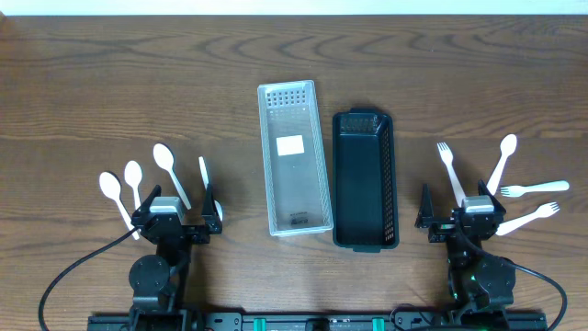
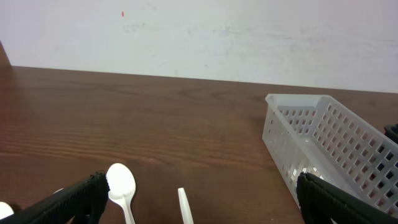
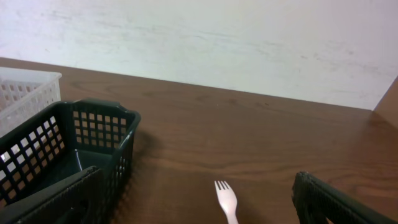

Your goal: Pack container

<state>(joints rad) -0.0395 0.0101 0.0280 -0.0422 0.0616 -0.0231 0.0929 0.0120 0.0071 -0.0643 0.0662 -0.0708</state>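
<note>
- The left tool hovers near the front edge of the counter. Its two fingers are spread wide with nothing gripped. The arm is folded back over its base and the wrist faces the far edge.
- The right tool mirrors that pose on the other side, fingers equally wide and holding nothing.
- Three white spoons lie on the counter just ahead of the left tool, handles angled toward it. A slender white utensil lies beside them, nearer the middle.
- Three white forks and a white spoon fan out ahead of the right tool and to its outer side. In the right wrist view, one fork's tines show between the fingers.
- Between the arms stand a clear basket and a black basket, lengthwise and side by side, their long walls close together. The clear basket is on the left arm's side and has a white label on its floor.
</note>
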